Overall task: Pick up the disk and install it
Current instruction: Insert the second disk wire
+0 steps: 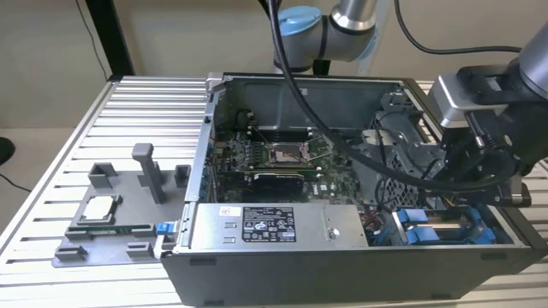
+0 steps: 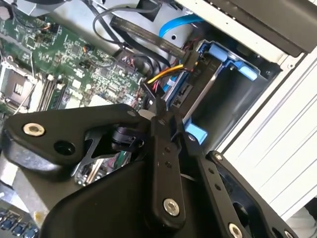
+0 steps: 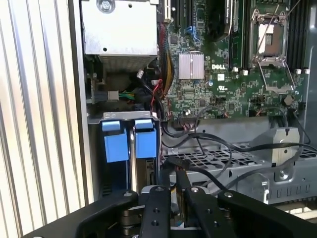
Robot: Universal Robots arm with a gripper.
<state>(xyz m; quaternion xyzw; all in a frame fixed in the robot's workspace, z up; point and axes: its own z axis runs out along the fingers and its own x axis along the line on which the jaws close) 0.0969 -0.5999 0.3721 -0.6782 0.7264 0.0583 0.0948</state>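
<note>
Blue bracket ends mark the disk, which we find seated on edge in the drive bay at the case's front corner, on the exterior view's right. We note the gripper poised directly above that bay, its black fingers drawn close together on a black cable connector at the disk's end. In the first wrist view the disk's long axis runs down into the bay, away from the gripper, beside a second blue-tabbed carrier. We see the motherboard and the power supply lying clear of the gripper.
</note>
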